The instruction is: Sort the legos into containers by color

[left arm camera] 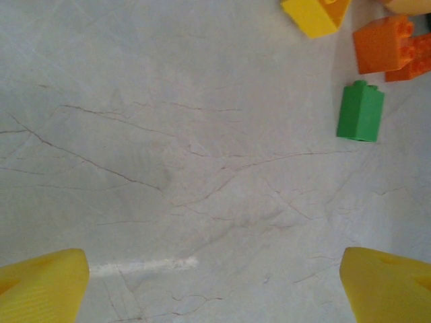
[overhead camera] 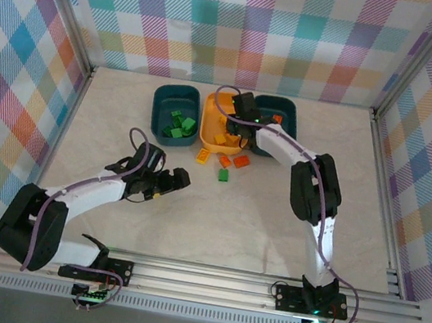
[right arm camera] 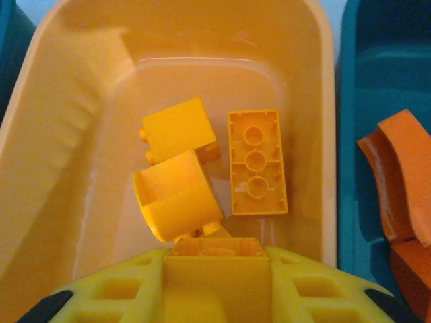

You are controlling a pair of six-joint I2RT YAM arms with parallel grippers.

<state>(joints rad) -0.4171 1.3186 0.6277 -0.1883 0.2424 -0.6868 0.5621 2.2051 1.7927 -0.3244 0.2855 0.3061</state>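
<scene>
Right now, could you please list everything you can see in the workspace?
left teal tub: one, dark teal, far on the table
green bricks: several, green, inside it
yellow tub: one, yellow-orange, middle
yellow bricks: at least three, yellow, inside it
right teal tub: one, dark teal, right
orange-red brick: at least one, inside it
loose bricks: one green, one yellow, two orange-red, before the tubs
left gripper: open, over bare table
right gripper: over yellow tub, opening around yellow brick

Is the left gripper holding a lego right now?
No, the left gripper is open, with bare table between its yellow fingers.
</scene>
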